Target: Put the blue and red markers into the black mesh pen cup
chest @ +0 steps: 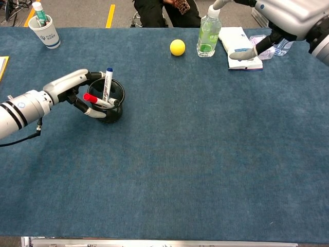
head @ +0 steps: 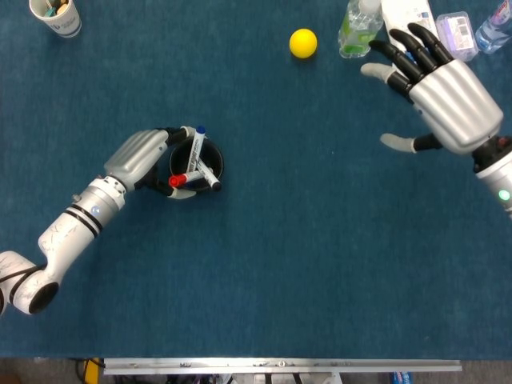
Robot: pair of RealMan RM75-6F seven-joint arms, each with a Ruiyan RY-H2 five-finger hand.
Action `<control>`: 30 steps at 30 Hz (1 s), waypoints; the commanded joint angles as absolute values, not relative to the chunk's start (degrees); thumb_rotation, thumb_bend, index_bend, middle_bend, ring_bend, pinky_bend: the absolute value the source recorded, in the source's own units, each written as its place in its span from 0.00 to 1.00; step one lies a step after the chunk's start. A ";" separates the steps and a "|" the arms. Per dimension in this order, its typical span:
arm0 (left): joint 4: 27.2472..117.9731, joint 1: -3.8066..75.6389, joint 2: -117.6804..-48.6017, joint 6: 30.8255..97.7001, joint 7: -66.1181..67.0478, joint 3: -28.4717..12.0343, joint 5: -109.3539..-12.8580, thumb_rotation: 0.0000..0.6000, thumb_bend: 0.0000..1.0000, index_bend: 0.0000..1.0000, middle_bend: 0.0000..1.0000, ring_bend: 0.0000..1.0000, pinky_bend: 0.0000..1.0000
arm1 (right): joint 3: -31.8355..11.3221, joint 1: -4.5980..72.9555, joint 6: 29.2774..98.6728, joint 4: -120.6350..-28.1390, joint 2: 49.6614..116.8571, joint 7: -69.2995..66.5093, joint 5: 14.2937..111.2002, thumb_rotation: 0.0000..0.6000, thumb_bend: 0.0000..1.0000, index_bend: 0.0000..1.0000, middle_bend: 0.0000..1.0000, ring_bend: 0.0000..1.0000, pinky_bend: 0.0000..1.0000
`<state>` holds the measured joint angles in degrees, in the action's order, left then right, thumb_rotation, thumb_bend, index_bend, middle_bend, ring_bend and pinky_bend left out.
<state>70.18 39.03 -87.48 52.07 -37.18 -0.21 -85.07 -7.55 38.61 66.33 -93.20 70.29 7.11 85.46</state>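
Markers, blue marker and red marker, apparently sit in the black mesh pen cup (left hand grasping it, right hand spread empty), task seemingly done

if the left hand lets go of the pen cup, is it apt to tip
Probably not: the pen cup is held just above flat cloth. It looks light, being mesh, and the blue marker and red marker lean past its rim, so a nudge from the left hand might topple it.
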 commanded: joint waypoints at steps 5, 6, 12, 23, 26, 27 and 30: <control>69.78 39.31 -87.30 50.66 -37.71 0.09 -85.12 1.00 0.15 0.27 0.26 0.21 0.23 | -7.81 37.87 66.57 -93.17 69.86 6.92 85.13 1.00 0.12 0.24 0.12 0.00 0.01; 69.96 39.44 -87.04 50.32 -37.75 0.11 -85.12 1.00 0.15 0.25 0.24 0.18 0.22 | -7.83 37.76 66.54 -93.19 69.78 6.88 85.08 1.00 0.12 0.24 0.12 0.00 0.01; 70.99 39.42 -86.08 50.17 -37.38 0.08 -85.15 1.00 0.15 0.18 0.16 0.10 0.18 | -7.52 37.48 65.59 -93.25 69.32 7.78 84.90 1.00 0.12 0.24 0.11 0.00 0.01; 73.79 39.31 -83.79 49.49 -34.82 0.03 -84.50 1.00 0.15 0.14 0.10 0.04 0.12 | -7.38 36.73 65.60 -93.14 69.19 8.96 85.03 1.00 0.16 0.30 0.10 0.00 0.01; 74.41 39.37 -83.15 49.24 -33.76 -0.10 -84.25 1.00 0.15 0.13 0.09 0.03 0.11 | -7.31 36.42 65.59 -93.05 68.97 9.02 84.93 1.00 0.16 0.30 0.10 0.00 0.01; 74.68 39.40 -82.86 49.13 -33.20 -0.10 -84.17 1.00 0.15 0.12 0.08 0.02 0.11 | -7.30 36.29 65.59 -93.04 68.88 8.97 84.87 1.00 0.16 0.30 0.10 0.00 0.01; 75.38 39.34 -82.11 49.08 -31.46 -0.13 -83.94 1.00 0.15 0.11 0.07 0.01 0.09 | -7.49 35.78 65.97 -93.42 68.49 8.41 84.47 1.00 0.16 0.30 0.10 0.00 0.01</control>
<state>74.96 39.37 -82.55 49.14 -32.22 -0.09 -84.12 -7.40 35.96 65.78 -93.29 68.62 8.56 84.61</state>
